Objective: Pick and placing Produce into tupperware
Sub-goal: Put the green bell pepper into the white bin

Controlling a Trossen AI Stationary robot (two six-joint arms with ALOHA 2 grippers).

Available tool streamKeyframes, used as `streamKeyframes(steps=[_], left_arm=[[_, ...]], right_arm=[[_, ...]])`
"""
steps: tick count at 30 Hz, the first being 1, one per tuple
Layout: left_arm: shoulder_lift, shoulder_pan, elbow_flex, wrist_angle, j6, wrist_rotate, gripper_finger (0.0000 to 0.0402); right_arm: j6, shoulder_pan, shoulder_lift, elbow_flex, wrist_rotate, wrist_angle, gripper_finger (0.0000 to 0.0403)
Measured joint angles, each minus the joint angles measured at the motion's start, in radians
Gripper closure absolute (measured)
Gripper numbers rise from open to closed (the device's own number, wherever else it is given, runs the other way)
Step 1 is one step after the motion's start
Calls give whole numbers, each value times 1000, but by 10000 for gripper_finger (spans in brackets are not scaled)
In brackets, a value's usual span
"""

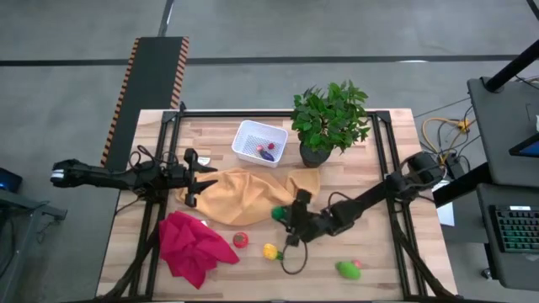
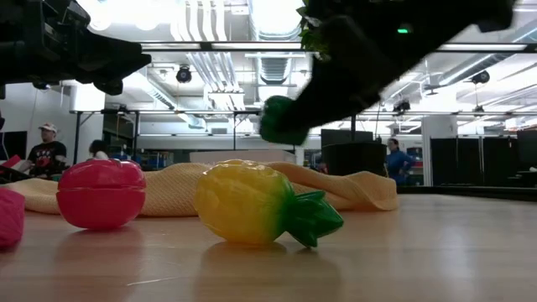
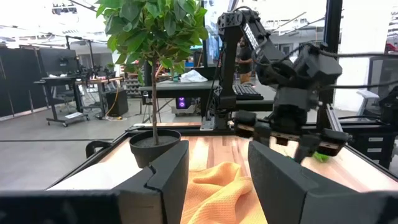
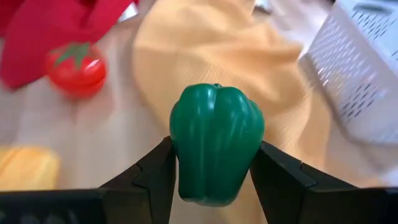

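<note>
While right end effector clamps the green pepper at its sides above the yellow cloth short of the tupperware, item: light, rigid, likely slippery plastic; left end effector open beside that cloth.

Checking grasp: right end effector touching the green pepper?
Touching. Right wrist view shows both fingers pressed against the green pepper; right end effector holds it off the table.
</note>
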Motion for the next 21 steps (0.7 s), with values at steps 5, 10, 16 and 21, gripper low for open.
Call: streamKeyframes(steps=[5,10,16,21], left_arm=[[0,0,0,-3,0,0,249],[0,0,0,-6,0,0,249],[1,0,0,-6,0,0,249],[1,0,0,-6,0,0,249]], right_arm=[[-74,-83,0,54,2,1,227],[-129,-170,0,101,84,2,227],[-177,-281,0,142,129,9,227],[-175,-365,0,155,129,11,227]])
